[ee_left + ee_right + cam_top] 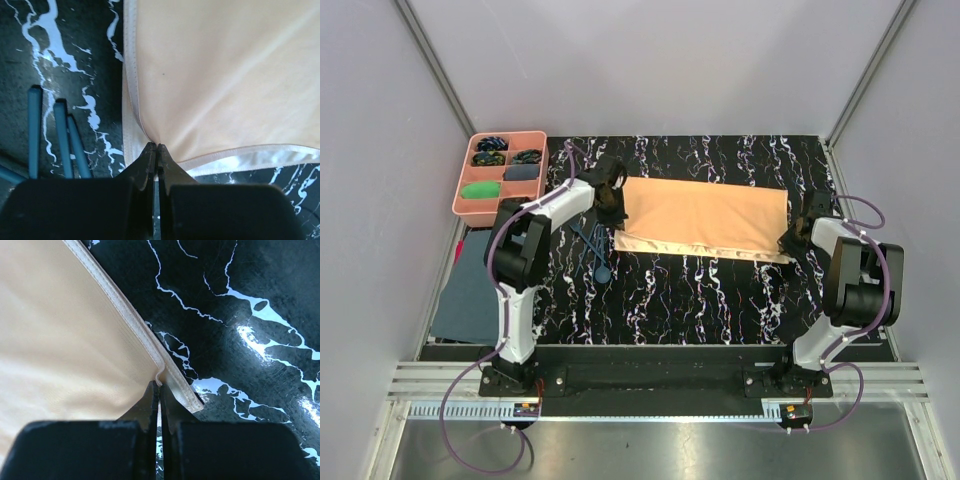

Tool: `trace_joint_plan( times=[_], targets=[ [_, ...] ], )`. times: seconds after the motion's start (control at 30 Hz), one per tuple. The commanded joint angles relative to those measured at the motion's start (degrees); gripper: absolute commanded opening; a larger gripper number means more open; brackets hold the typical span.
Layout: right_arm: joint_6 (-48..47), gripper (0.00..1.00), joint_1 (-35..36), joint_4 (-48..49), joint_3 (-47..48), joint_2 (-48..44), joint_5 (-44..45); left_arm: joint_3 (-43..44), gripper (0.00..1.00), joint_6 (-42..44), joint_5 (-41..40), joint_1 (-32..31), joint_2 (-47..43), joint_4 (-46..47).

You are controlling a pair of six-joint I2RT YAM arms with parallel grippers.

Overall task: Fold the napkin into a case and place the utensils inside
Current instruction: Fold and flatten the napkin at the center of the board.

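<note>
At the napkin's (705,218) two short ends, near its front corners, the left gripper (156,146) and the right gripper (160,385) each have jaws closed on the hem of the upper layer. The napkin lies flat mid-tabletop (720,300). For a square fold, move both ends in step under even tension and align the hems before release. Only the top view shows the whole napkin. The left wrist view resolves the utensils' (62,137) separate handles, just left of the napkin.
</note>
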Motion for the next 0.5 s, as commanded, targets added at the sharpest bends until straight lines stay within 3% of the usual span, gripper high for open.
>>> trace_joint_plan(
  times=[0.0,0.2,0.47],
  targets=[
    [1.26,0.0,-1.6,-1.61,-0.29,1.62,1.83,0.95,0.0,-0.38,2.56,-1.74,-3.18,0.9],
    [2.31,0.0,-3.8,-1.79,-3.37,-0.83,1.13,5.34,0.0,-0.73,3.1,-2.27,-1.24,-0.07],
    [1.35,0.0,-4.16,-2.93,-0.75,-5.58,-1.59,5.18,0.0,-0.9,3.8,-3.15,-7.39,-0.25]
  ],
)
